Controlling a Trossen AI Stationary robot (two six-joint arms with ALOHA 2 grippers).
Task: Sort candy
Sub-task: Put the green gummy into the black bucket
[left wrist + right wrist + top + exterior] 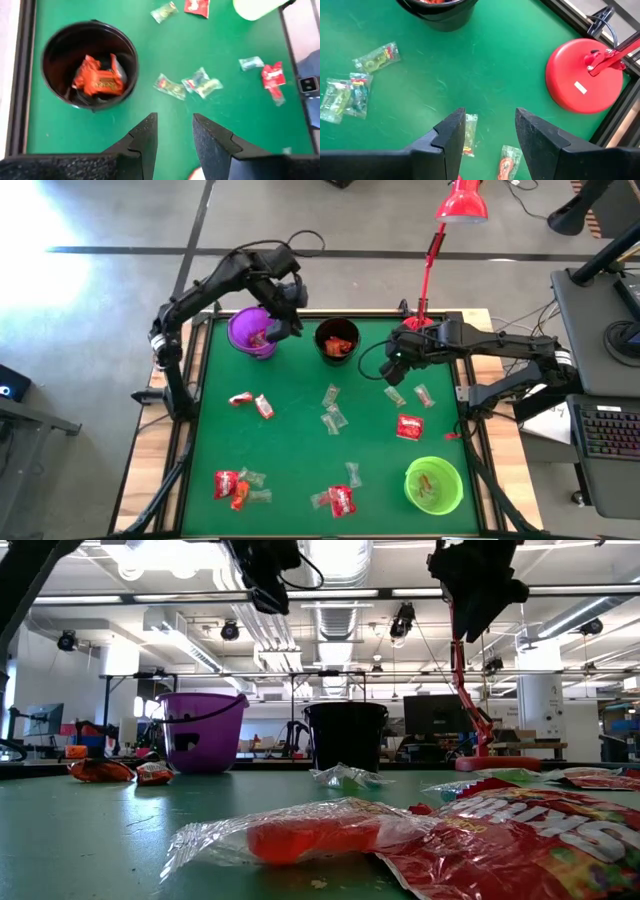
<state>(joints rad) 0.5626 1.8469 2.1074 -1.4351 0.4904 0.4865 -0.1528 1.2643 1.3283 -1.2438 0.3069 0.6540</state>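
Small wrapped candy lies scattered on the green table: red pieces (263,408), (409,426), clear greenish ones (332,418), (395,395), and more near the front edge (340,500). Orange candy (97,80) lies inside the black cup (337,340). My left gripper (283,320) hangs open and empty above the table between the purple cup (250,332) and the black cup; its wrist view shows the open fingers (175,120). My right gripper (397,365) is open and empty, raised above a clear candy (468,132) near the lamp base.
The red lamp's round base (585,75) stands at the table's far right corner, close to my right gripper, and its stem (428,270) rises over it. A green cup (433,485) sits near the front right. The table frame (190,395) runs along the edges.
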